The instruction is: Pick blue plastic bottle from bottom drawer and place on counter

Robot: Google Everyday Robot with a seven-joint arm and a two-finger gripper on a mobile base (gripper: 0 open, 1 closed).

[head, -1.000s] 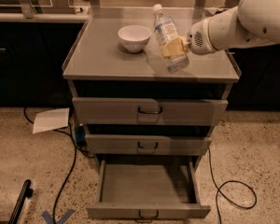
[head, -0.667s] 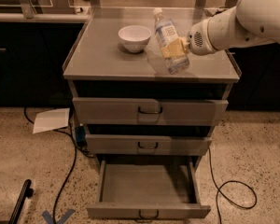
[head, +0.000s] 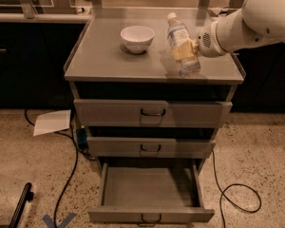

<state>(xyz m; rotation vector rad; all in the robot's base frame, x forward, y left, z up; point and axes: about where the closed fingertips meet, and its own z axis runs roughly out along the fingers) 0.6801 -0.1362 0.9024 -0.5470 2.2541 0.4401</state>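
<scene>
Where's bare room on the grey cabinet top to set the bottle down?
On the square grey metal counter: the left strip between the white round bowl and left rim, and the front band from the bowl to the front edge. Crowded at right, where the gripper holds the tilted clear plastic bottle with white cap.

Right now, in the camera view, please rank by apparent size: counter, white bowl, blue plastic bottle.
1. counter
2. blue plastic bottle, held by the gripper over the counter's right side
3. white bowl, though close to the bottle

Grey counter point(head: 104, 56), plastic bottle point(head: 177, 32) (gripper point(head: 185, 52) around it)
</scene>
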